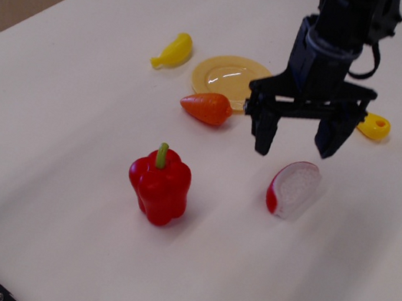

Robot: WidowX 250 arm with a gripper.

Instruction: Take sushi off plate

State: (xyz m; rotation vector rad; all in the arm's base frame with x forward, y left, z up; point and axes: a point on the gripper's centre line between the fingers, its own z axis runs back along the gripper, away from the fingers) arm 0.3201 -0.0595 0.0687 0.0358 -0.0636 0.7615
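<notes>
The sushi (292, 188), a half-round piece with a red shell and a white grainy face, lies on the white table to the right of the middle, off the plate. The yellow plate (227, 79) sits farther back with nothing on it. My gripper (296, 143) hangs open above and just behind the sushi, its two black fingers spread wide and apart from it.
A red bell pepper (159, 184) stands at the front left of the sushi. An orange carrot-like toy (207, 108) lies at the plate's front edge. A yellow banana toy (172, 50) lies left of the plate. A small yellow toy (374, 127) lies behind my arm at right.
</notes>
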